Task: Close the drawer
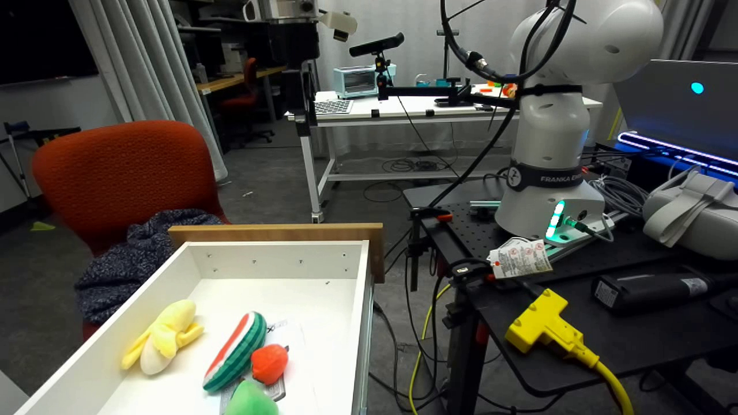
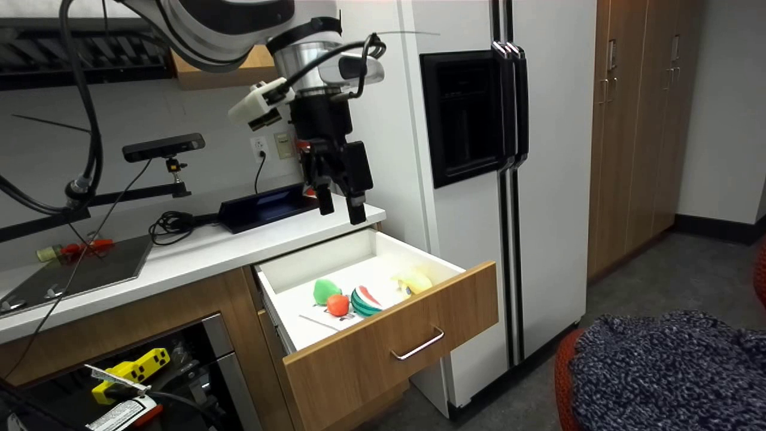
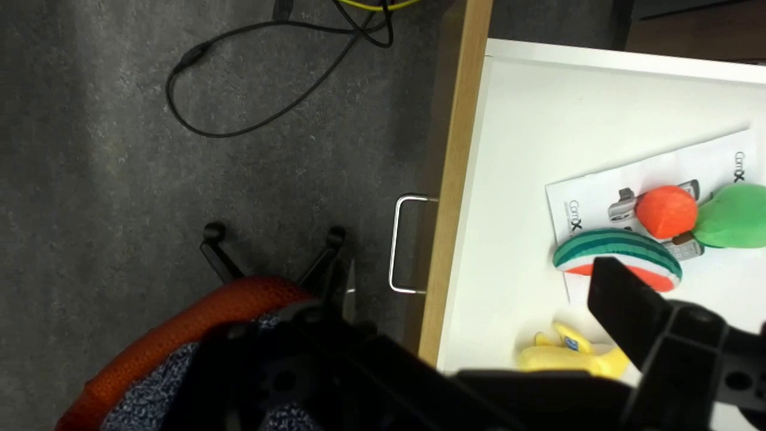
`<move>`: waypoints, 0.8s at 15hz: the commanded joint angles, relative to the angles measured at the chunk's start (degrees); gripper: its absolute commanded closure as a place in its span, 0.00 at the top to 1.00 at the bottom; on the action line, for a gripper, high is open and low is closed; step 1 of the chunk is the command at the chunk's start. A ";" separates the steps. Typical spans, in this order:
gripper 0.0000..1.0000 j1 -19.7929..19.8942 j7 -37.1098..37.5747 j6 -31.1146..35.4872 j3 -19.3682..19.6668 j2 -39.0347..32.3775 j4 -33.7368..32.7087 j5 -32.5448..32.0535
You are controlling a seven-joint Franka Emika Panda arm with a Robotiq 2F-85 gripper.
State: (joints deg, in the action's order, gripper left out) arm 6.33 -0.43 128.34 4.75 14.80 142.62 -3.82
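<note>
Dark grey floor [image 3: 114, 179], mottled and cluttered under my rig.

In my wrist view I have a black cable [image 3: 209, 136] lying in a wide loop, with an inline connector [image 3: 195, 54] along it and a yellow cable [image 3: 378, 8] showing near it at the top edge; below the loop, a red-orange office chair [image 3: 239, 296] stands on casters [image 3: 215, 231]. In an exterior view I see a white-topped table [image 1: 363, 108] with its legs planted there, dark coiled cable [image 1: 410, 166] beneath it, a small white scrap [image 1: 248, 194], and a yellow-green scrap [image 1: 42, 226] toward the left edge. In an exterior view I also get a white refrigerator [image 2: 556, 197] standing on it, beside tall wooden cabinets [image 2: 622, 155].
</note>
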 commanded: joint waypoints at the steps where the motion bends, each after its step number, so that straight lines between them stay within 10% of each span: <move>1: 1.00 -0.06 0.04 0.00 0.23 -0.81 -0.37 -0.08; 12: 1.00 0.76 -1.20 4.41 1.45 -12.78 -5.71 -1.16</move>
State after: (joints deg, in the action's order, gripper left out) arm 6.46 -0.61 129.79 5.19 8.70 140.49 -3.87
